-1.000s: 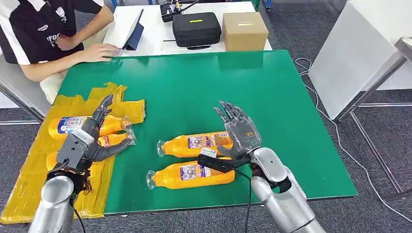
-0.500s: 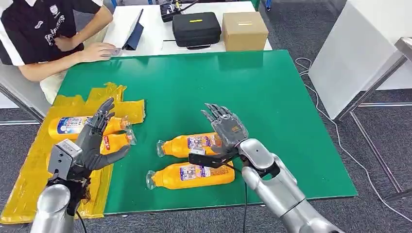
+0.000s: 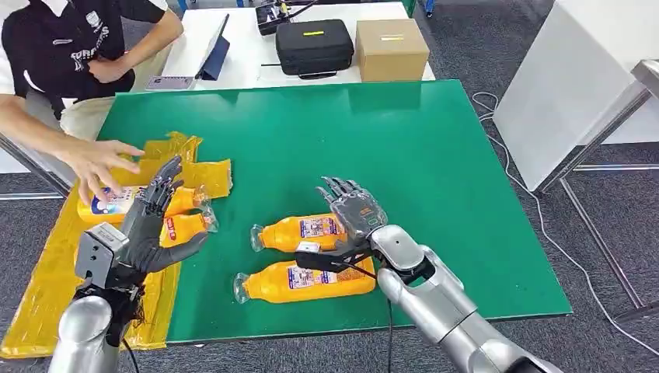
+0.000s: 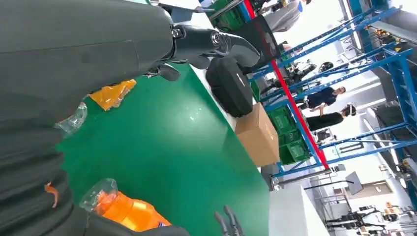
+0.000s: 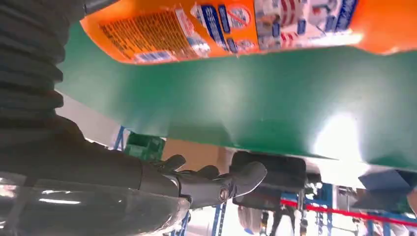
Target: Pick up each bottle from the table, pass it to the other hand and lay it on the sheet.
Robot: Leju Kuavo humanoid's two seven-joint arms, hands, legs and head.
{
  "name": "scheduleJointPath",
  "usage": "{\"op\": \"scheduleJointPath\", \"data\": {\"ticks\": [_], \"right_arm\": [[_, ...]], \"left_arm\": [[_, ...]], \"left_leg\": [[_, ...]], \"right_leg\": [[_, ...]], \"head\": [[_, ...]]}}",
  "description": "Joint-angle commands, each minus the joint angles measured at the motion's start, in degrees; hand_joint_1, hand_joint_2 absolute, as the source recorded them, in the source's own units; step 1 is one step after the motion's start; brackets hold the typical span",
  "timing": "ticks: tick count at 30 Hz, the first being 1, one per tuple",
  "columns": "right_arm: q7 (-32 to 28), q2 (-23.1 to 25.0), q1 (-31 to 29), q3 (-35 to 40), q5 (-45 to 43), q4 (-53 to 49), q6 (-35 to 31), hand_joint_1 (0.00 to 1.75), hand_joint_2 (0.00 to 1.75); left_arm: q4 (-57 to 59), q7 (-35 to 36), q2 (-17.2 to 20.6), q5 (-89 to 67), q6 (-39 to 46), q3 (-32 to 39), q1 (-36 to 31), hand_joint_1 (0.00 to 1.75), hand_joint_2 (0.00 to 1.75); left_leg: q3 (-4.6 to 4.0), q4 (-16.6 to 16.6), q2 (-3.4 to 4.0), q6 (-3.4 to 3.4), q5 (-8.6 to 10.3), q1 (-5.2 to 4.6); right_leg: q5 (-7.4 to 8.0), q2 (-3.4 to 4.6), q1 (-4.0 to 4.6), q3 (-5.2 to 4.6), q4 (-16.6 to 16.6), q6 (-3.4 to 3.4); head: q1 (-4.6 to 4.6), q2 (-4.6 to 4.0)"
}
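While the right hand (image 3: 353, 214) hangs over the green table (image 3: 435, 179) with its fingers spread and nothing in them, two orange bottles lie just under and beside it: the farther bottle (image 3: 299, 231) below its palm, the nearer bottle (image 3: 299, 281) below its wrist. Off to the other side, the left hand (image 3: 148, 225) is raised, fingers apart, empty, above the yellow sheet (image 3: 47, 272). Two more bottles (image 3: 183, 200) lie on that sheet under and beside the left hand, where a person's hand (image 3: 97, 163) reaches.
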Motion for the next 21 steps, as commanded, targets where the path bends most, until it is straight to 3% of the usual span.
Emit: {"op": "scheduleJointPath", "data": {"ticks": [1, 21], "right_arm": [[0.31, -0.46, -2.14, 2.28, -0.01, 5.65, 0.43, 0.00, 1.75], [4.77, 1.97, -2.04, -0.72, 4.89, 11.28, 0.69, 0.00, 1.75]], "left_arm": [[3.57, 0.31, 0.87, 0.05, 0.05, -1.60, -1.22, 0.00, 1.75], [1.80, 1.39, 0.81, 0.17, 0.60, -1.68, 0.88, 0.00, 1.75]], "left_leg": [[0.25, -0.06, 0.00, -0.14, -0.07, 0.07], [0.30, -0.07, 0.10, -0.16, -0.10, 0.06]], "right_leg": [[-0.04, -0.08, 0.07, 0.31, -0.15, 0.00], [-0.05, 0.01, 0.06, 0.33, -0.15, -0.01]], "head": [[0.00, 0.00], [0.00, 0.02]]}}
